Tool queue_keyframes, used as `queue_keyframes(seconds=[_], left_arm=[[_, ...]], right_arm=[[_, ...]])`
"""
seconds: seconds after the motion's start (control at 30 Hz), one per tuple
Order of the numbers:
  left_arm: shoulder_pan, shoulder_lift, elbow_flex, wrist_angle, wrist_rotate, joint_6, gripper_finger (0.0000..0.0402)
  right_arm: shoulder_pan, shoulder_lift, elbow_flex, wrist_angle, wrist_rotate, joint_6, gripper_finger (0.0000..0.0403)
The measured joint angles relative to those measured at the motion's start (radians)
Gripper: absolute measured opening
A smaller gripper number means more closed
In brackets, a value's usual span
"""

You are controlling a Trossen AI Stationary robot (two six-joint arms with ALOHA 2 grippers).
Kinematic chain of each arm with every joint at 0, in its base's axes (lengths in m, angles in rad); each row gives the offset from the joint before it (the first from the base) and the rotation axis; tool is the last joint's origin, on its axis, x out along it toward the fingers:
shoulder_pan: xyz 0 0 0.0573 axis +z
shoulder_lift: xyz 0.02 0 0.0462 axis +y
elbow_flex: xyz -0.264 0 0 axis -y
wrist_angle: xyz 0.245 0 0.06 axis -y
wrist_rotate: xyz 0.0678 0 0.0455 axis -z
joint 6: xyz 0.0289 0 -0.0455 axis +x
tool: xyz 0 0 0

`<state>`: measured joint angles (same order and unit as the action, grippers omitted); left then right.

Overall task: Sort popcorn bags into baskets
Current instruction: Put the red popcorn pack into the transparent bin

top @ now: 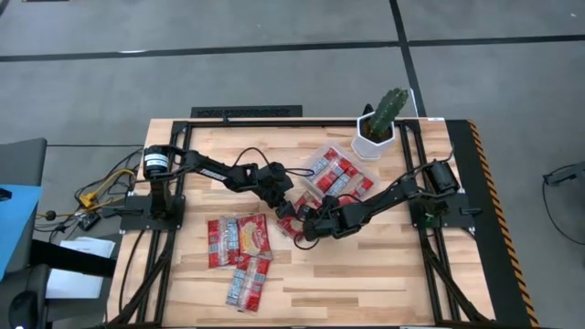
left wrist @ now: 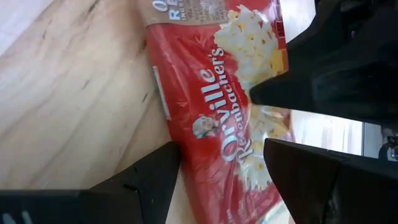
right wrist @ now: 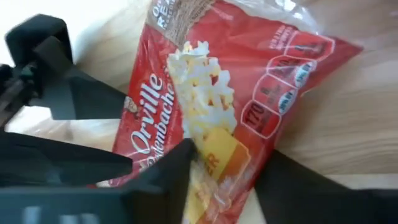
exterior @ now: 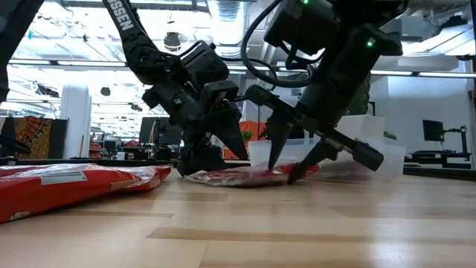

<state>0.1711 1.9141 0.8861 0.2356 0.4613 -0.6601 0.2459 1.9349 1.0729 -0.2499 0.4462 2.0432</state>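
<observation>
A red and white popcorn bag (top: pixel 291 217) lies flat on the table between my two grippers, its popcorn picture facing up (left wrist: pixel 217 112) (right wrist: pixel 211 106). My left gripper (left wrist: pixel 217 180) is open, and its fingers stand astride the bag's width at one end (exterior: pixel 212 160). My right gripper (right wrist: pixel 221 186) is open and comes at the bag's other end from the table's right (exterior: pixel 294 160). The clear tray (top: pixel 355 149) sits just beyond them with several bags (top: pixel 338 174) lying in it. More bags (top: pixel 239 239) lie flat toward the table's near left. My left gripper has a finger at each long edge of the bag (left wrist: pixel 177 155); I cannot tell whether they touch it. My right gripper slants down from the table's right with its fingers spread. One fingertip (left wrist: pixel 258 93) rests on the bag's top face at the popcorn picture. The bag lies on the table.
A white pot with a green cactus (top: pixel 382 123) stands at the far edge beside the tray. Another bag lies near the front edge. In the low view, a bag (exterior: pixel 67 186) lies to the left of the grippers. Bare wood shows at the near right.
</observation>
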Motion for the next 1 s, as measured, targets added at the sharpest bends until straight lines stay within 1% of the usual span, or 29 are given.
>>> queue_keyframes(seconds=[0.17,0.2,0.23,0.33,0.43,0.47,0.6,0.67,0.83,0.93,1.0], left_arm=[[0.000,0.000,0.000,0.002,0.024,0.000,0.0233],[0.000,0.000,0.000,0.002,0.029,0.000,0.0233],[0.003,0.000,0.000,0.002,0.043,0.000,0.0233],[0.016,-0.022,0.000,-0.037,0.100,0.002,0.0233],[0.032,-0.093,-0.011,-0.162,0.142,0.012,0.0233],[0.038,-0.120,-0.009,-0.186,0.137,0.028,0.0233],[0.074,-0.264,-0.002,-0.310,0.104,0.081,0.0233],[0.079,-0.336,-0.005,-0.365,0.081,0.088,0.0233],[0.092,-0.524,-0.003,-0.392,0.016,0.085,0.0233],[0.097,-0.620,-0.003,-0.394,-0.024,0.068,0.0233],[0.098,-0.677,-0.003,-0.405,-0.037,0.065,0.0233]], right_arm=[[0.000,0.004,0.022,0.004,-0.017,-0.032,0.0034],[0.002,0.003,0.022,0.006,-0.016,-0.033,0.0021],[0.006,0.003,0.022,0.007,-0.015,-0.033,0.0017],[0.016,0.001,0.021,0.004,-0.020,-0.027,0.0027],[0.023,-0.018,0.019,-0.010,-0.027,-0.030,0.0020],[0.025,-0.028,0.019,-0.015,-0.026,-0.039,0.0015],[0.028,-0.089,0.018,-0.023,-0.013,-0.082,0.0016],[0.027,-0.131,0.018,-0.038,0.019,-0.099,0.0019],[0.005,-0.271,0.019,-0.085,0.117,-0.184,0.0015],[-0.032,-0.380,0.019,-0.176,0.167,-0.258,0.0015],[-0.072,-0.457,0.019,-0.261,0.181,-0.316,0.0015]])
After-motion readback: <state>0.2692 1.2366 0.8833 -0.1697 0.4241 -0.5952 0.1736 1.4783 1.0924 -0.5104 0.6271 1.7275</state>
